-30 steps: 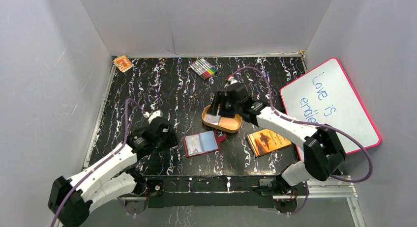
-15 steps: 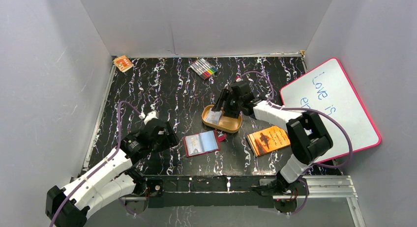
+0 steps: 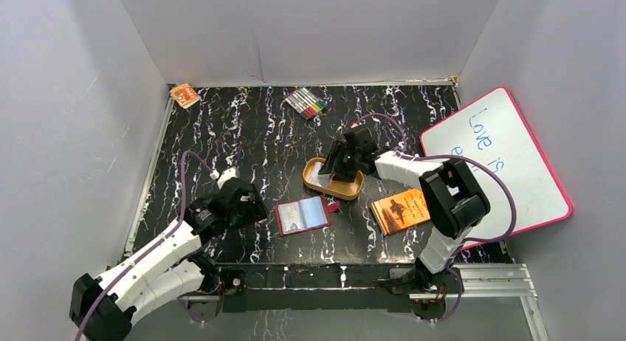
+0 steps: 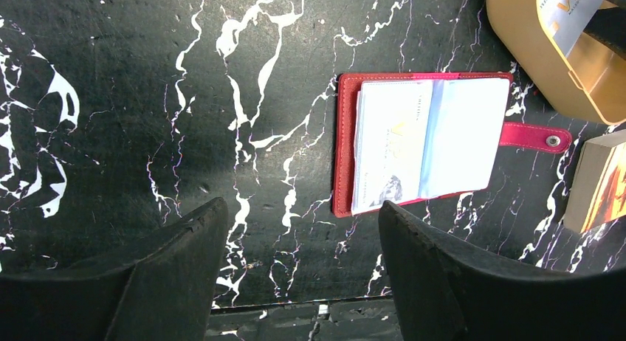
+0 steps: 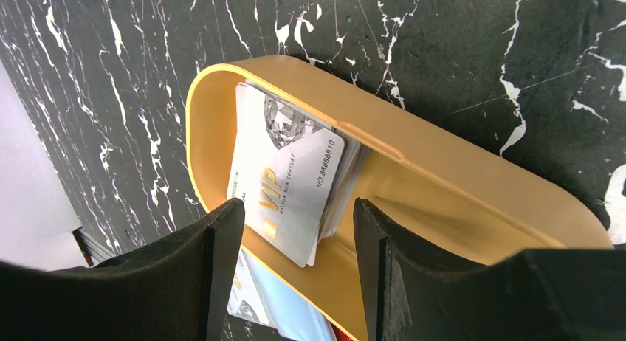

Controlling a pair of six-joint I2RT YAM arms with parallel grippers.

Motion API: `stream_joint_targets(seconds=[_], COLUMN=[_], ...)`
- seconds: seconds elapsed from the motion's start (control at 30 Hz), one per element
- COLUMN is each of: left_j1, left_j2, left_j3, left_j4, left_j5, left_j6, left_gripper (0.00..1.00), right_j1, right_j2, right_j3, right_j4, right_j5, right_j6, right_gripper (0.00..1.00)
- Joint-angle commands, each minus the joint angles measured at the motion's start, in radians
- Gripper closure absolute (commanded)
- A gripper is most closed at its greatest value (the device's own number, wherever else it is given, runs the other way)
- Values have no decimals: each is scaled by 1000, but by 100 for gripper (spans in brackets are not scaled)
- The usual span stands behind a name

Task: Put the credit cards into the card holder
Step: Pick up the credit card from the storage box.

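The red card holder (image 3: 301,215) lies open on the black marbled table, pale-blue sleeves up, with a white card in its left sleeve (image 4: 390,153) and the snap tab (image 4: 535,137) out to the right. A small stack of pale grey credit cards (image 5: 291,175) leans inside the orange oval tray (image 3: 334,179), the top one printed VIP. My right gripper (image 5: 299,215) is open over the tray's rim, fingers either side of the cards' lower corner, holding nothing. My left gripper (image 4: 303,215) is open and empty, just left of the wallet.
An orange-brown book (image 3: 402,211) lies right of the wallet. A whiteboard with a red rim (image 3: 502,155) leans at the right. A set of coloured markers (image 3: 306,102) and a small orange box (image 3: 184,95) lie at the back. Grey walls surround the table.
My right arm has folded in, its gripper shifting slightly right and down towards the tray. My left gripper has barely moved. The wallet and tray stay put.
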Motion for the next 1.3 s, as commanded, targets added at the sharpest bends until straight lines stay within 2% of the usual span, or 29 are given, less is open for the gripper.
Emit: stream_joint_targets(seconds=[0.0, 0.63, 1.1, 1.27], left_j1=[6, 6, 6, 6], left_j2=[-9, 0, 8, 9], left_j3=[22, 22, 23, 23], left_j4=[-18, -25, -27, -29], left_j5=[-20, -21, -22, -20], left_j6=[-3, -11, -13, -14], left_gripper=[29, 32, 33, 33], right_j1=[0, -7, -20, -23], right_j2=[9, -8, -67, -80], right_j3=[24, -55, -109, -120], right_j4=[21, 34, 49, 53], right_j5=[-20, -20, -20, -27], right_j6=[11, 6, 10, 11], right_gripper=[37, 57, 66, 74])
